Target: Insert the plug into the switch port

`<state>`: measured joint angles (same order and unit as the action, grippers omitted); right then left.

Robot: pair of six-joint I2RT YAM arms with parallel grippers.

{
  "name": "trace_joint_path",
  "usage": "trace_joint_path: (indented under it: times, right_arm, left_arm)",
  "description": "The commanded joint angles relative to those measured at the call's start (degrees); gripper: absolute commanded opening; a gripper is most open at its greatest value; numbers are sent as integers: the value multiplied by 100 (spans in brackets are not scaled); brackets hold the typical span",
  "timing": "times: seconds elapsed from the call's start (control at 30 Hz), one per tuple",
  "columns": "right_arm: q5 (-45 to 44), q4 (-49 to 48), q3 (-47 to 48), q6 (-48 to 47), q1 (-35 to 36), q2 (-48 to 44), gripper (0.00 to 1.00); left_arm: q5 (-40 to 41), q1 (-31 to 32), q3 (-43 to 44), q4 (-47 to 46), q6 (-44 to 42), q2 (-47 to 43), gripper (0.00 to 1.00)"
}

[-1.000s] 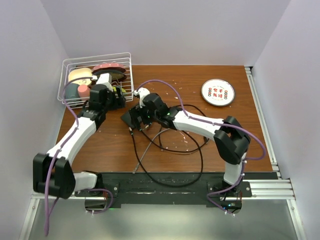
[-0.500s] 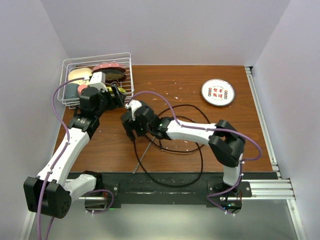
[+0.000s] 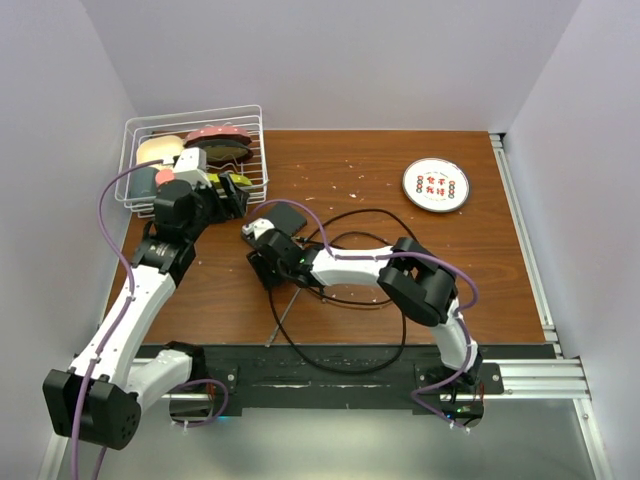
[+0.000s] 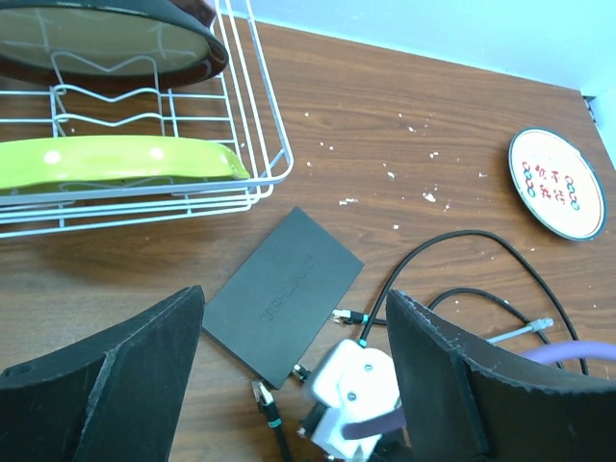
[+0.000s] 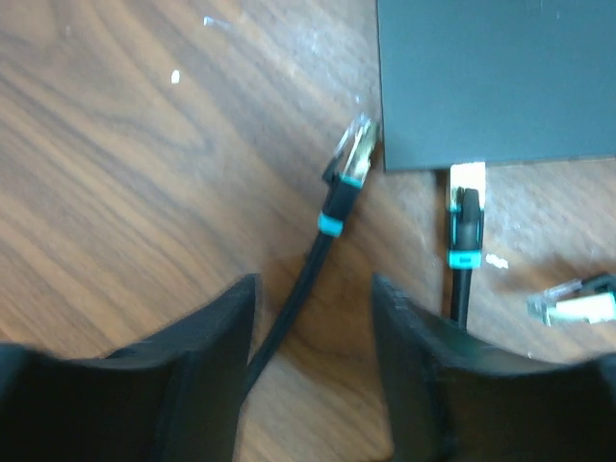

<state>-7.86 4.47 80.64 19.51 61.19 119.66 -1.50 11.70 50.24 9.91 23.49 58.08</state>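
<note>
Several dishes fill the white wire basket at 10 o'clock on the wooden table. The left wrist view shows a glossy lime-green dish and above it a dark bowl with a maroon rim. The overhead view adds cream, reddish and teal pieces too small to name. At 4 o'clock from the basket lies the switch, a thin matte-black rectangular box, flat on the grainy brown wood. A second plug's clear tip shows as a pale square at the switch's near long edge. This plug, black with a teal band, stands at that edge; whether it is seated cannot be told. The plug, clear-tipped with the same teal band, lies on the wood at 7 o'clock of the box's corner, just beside it and outside the port. Its thin black cable runs back between the fingers of the right gripper, whose jaws stand apart without pinching it. The left gripper hangs above the switch, spread wide and holding nothing. A third plug, pale and translucent, lies at 4 o'clock in the right wrist view. A round white disc with red marks sits at 2 o'clock.
</note>
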Motion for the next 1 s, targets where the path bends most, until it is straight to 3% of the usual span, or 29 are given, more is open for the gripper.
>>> trace_joint_path:
  times: [0.0, 0.03, 0.1, 0.13, 0.2, 0.3, 0.53, 0.73, 0.97]
  right_arm:
    - [-348, -96, 390, 27, 112, 338, 41]
    - [-409, 26, 426, -17, 130, 391, 31]
    - [-488, 71, 444, -52, 148, 479, 20]
    - [-480, 72, 426, -61, 156, 488, 7]
    - [-462, 98, 400, -96, 148, 428, 0]
    - [-462, 195, 207, -158, 148, 182, 0]
    - [-303, -165, -856, -517, 165, -1662, 0]
    - [-1225, 298, -1340, -763, -28, -4070, 0]
    - [-2798, 774, -692, -1554, -125, -6277, 0]
  left_arm:
    - [70, 16, -5, -104, 68, -192, 82]
    - [71, 16, -40, -121, 77, -210, 82]
    - [71, 16, -49, -156, 69, -245, 82]
    - [79, 16, -14, -139, 60, -245, 81]
    - [123, 25, 4, -68, 51, -245, 82]
    - [115, 16, -102, -182, 60, -263, 82]
    - [115, 16, -146, -235, 33, -149, 82]
    - [89, 16, -242, -279, 24, -61, 82]
    - [-298, 16, -304, -586, 130, 168, 83]
